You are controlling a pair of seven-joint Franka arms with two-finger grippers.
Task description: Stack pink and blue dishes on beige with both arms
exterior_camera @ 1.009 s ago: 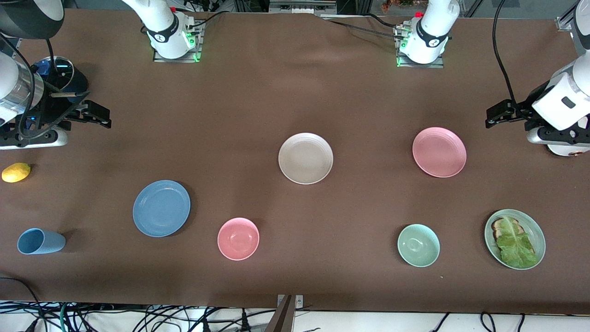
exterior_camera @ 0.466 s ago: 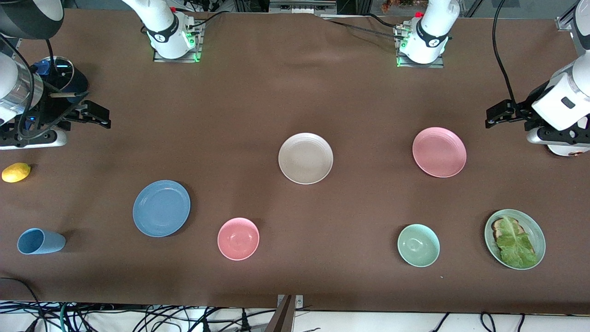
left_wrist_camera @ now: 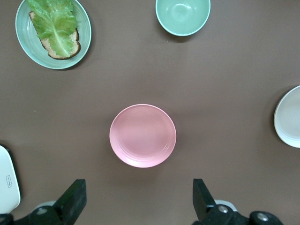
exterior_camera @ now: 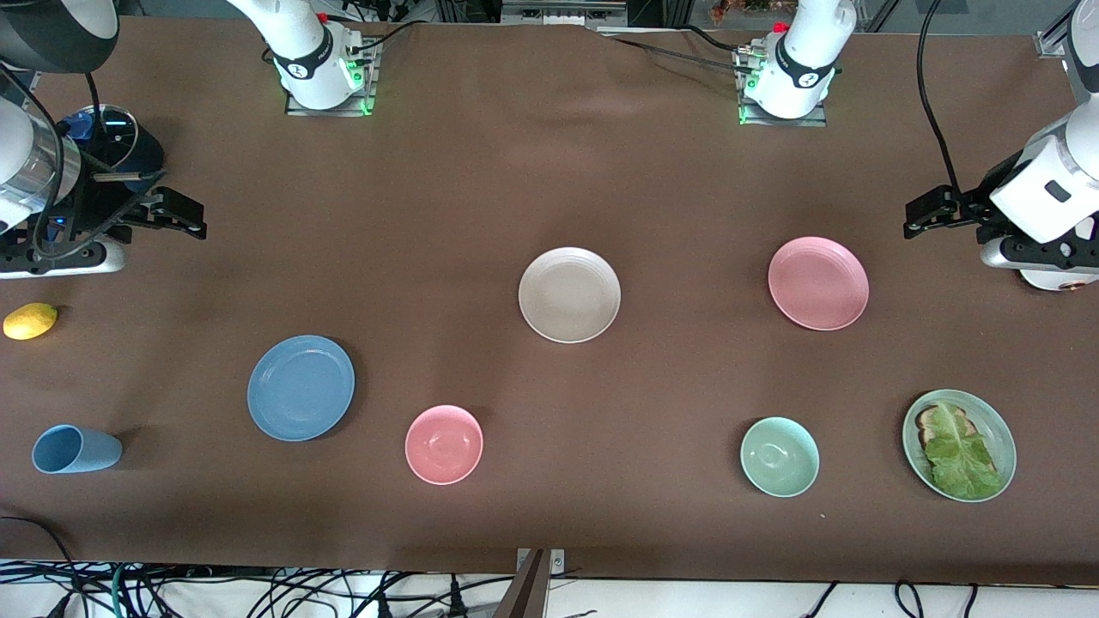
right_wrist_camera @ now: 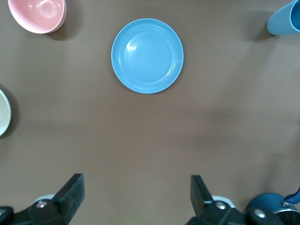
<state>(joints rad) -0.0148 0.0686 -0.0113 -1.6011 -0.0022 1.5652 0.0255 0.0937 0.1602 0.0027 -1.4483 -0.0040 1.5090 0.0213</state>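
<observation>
Nearest the front camera sit the bystanders: a blue cup point(exterior_camera: 75, 449), a pink bowl point(exterior_camera: 444, 444), a green bowl point(exterior_camera: 780, 457) and a green plate with lettuce point(exterior_camera: 959, 445). None belongs to the task.

Next comes the blue plate point(exterior_camera: 300, 388), lying flat on the bench point(exterior_camera: 481, 172) toward the right arm's end. The right wrist view shows it well apart from the right gripper point(right_wrist_camera: 136, 192), ahead of the wide-spread jaws and roughly centred between them.

Farther from the camera, the beige plate point(exterior_camera: 569, 294) lies bare mid-bench between the two arms, probably placed so each can reach it. The pink plate point(exterior_camera: 818, 283) lies toward the left arm's end; in the left wrist view it sits well apart from the left gripper point(left_wrist_camera: 139, 199), centred ahead of jaws also spread wide and empty.

Both grippers hang over the bench ends, one plate apiece; nothing is stacked yet.
</observation>
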